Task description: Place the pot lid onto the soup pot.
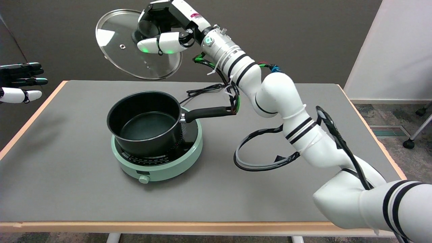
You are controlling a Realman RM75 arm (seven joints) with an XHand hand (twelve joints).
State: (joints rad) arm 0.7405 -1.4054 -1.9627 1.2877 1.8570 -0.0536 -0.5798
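Right hand (pixel 162 32) was up high, fingers clamped round knob of glass lid (pixel 135 45). Lid hung tilted in air, above and behind pot (pixel 145 121). Pot sat open on green hotplate (pixel 165 165), handle pointing right.

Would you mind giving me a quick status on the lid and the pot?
Right hand holds glass pot lid by its knob, tilted, in the air. Soup pot open on green hotplate, lid not yet on. Nothing over the pot's mouth.
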